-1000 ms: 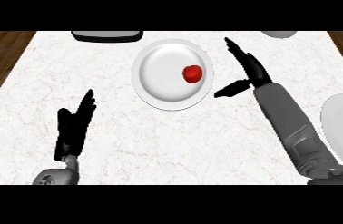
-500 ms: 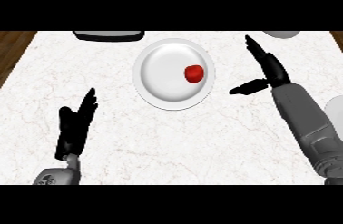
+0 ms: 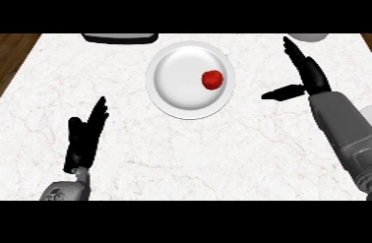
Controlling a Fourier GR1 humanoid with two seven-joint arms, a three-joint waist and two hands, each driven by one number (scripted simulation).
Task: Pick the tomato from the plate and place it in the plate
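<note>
A small, round, glossy red tomato (image 3: 212, 79) is seen lying on the right half of a white plate (image 3: 174, 84), which is set on the marbled white bench (image 3: 218, 153). The right hand (image 3: 309, 77) is held to the right of the plate, apart from it, with fingers straight and thumb spread toward the plate; nothing is grasped. The left hand (image 3: 85, 136) is kept open at the lower left, fingers up, resting.
</note>
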